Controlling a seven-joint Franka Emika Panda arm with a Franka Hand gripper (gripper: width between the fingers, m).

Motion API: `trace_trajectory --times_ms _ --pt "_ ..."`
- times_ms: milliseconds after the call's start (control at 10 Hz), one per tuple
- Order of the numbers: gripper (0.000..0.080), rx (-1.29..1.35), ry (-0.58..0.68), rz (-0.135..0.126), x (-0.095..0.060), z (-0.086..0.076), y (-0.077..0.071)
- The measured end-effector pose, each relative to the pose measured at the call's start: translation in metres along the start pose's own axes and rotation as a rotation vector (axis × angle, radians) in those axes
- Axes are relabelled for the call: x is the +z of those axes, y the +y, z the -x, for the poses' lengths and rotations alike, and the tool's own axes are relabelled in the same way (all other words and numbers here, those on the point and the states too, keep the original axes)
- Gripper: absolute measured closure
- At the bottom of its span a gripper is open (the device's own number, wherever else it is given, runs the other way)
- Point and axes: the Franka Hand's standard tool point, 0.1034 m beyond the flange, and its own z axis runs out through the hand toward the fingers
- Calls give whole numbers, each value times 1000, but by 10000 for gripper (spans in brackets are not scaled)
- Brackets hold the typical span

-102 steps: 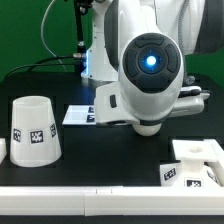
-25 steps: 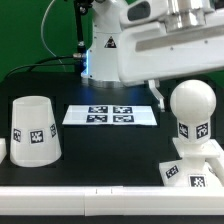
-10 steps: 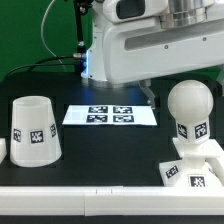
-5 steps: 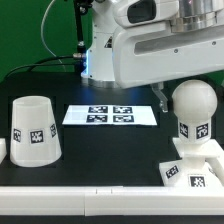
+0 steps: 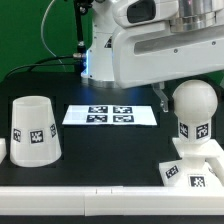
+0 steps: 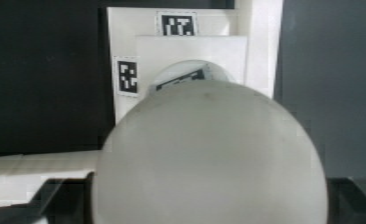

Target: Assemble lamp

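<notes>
The bulb [image 5: 192, 104] stands upright on the square base [image 5: 205, 160] at the exterior view's right. Its stem meets the base's top, though whether it is fully seated is unclear. The frame edge cuts off the base. In the wrist view the bulb's dome fills the foreground and hides most of the end effector [image 6: 198, 198]; only dark bits show at the lower corners, so I cannot tell its grip. The shade [image 5: 35, 130] sits well apart on the dark surface [image 5: 100, 150], left of the marker board [image 5: 110, 115].
</notes>
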Motion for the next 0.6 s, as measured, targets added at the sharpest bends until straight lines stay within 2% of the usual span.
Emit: trace_trajectory --times_ms 300,500,600 --pt "229 85 6 6 0 -1 -1" --pt "229 344 46 8 0 -3 2" --pt "229 498 64 -3 -2 -6 2"
